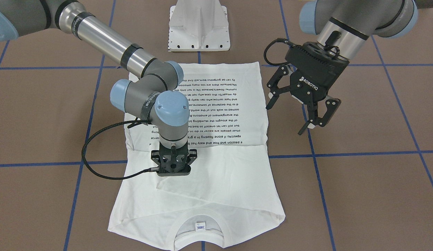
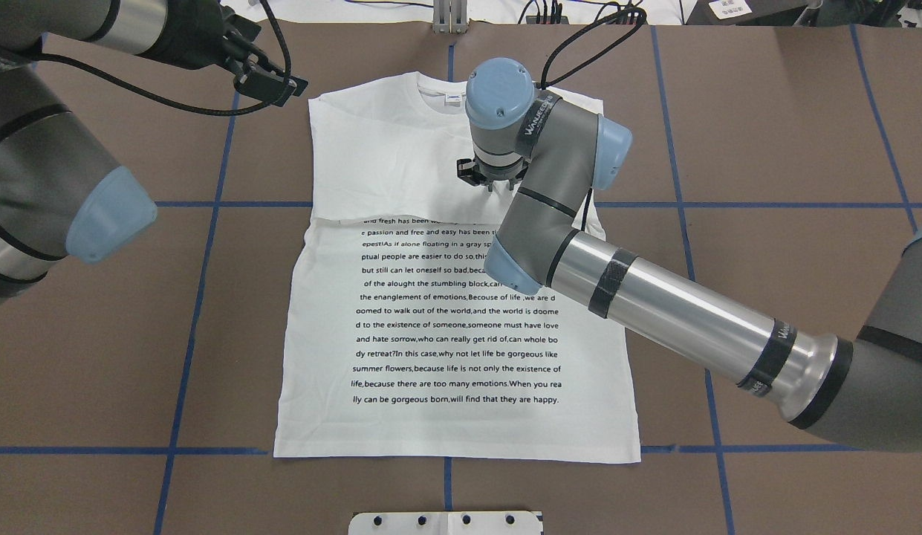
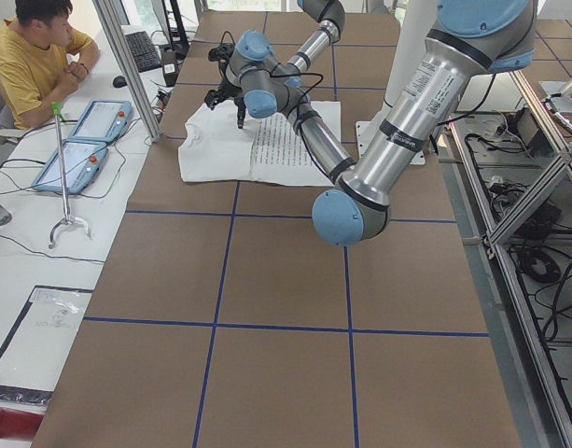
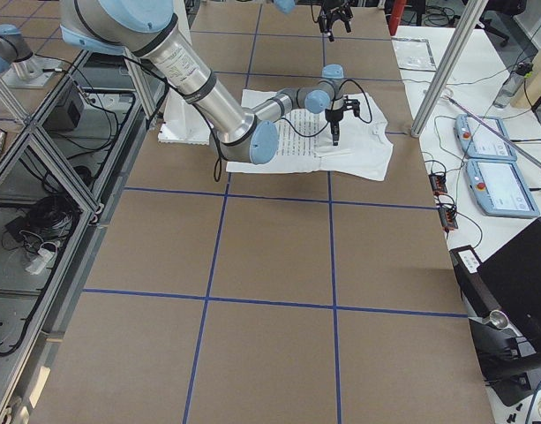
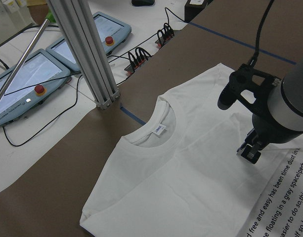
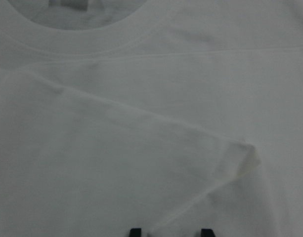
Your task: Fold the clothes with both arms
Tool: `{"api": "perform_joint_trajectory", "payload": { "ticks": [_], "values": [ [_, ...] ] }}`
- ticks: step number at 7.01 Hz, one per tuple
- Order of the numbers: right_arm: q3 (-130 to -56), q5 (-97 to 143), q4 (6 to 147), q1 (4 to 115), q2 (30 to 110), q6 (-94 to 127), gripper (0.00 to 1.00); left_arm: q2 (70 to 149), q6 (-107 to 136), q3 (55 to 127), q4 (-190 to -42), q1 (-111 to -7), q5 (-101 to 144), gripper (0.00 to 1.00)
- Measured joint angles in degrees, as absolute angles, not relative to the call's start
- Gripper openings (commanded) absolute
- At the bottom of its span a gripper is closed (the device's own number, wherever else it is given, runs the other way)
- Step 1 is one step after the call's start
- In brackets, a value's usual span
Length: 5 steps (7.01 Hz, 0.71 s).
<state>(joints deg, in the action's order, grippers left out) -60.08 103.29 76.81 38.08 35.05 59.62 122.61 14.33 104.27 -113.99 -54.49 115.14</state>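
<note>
Sleeves [image 6: 116, 163] look folded in; right gripper [image 5: 249, 150] low over T-shirt [image 2: 446, 423], grip cannot tell; left gripper [image 1: 286, 118] released, aloft; next you need both at hem [image 2: 446, 452].

"ROBOTIQ" on left gripper [image 1: 286, 119]; "summer flowers" on T-shirt [image 2: 461, 312]

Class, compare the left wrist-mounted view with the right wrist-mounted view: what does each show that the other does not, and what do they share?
Only the left wrist-mounted view shows the right gripper from outside, poised over the T-shirt. It also shows the black printed text, two teach pendants and an aluminium post.

Only the right wrist-mounted view shows the folded-in sleeve's cuff close up. The right gripper's own fingers stand apart at its bottom edge.

Both show the white T-shirt and its ribbed collar.
</note>
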Motion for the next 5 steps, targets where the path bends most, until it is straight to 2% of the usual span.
{"api": "perform_joint_trajectory", "payload": {
  "ticks": [5],
  "values": [
    [-61.70, 103.43, 78.22, 39.55, 35.60, 58.75, 0.00, 122.04, 14.33, 104.24, -114.10, -54.48, 115.14, 1.00]
  ]
}}
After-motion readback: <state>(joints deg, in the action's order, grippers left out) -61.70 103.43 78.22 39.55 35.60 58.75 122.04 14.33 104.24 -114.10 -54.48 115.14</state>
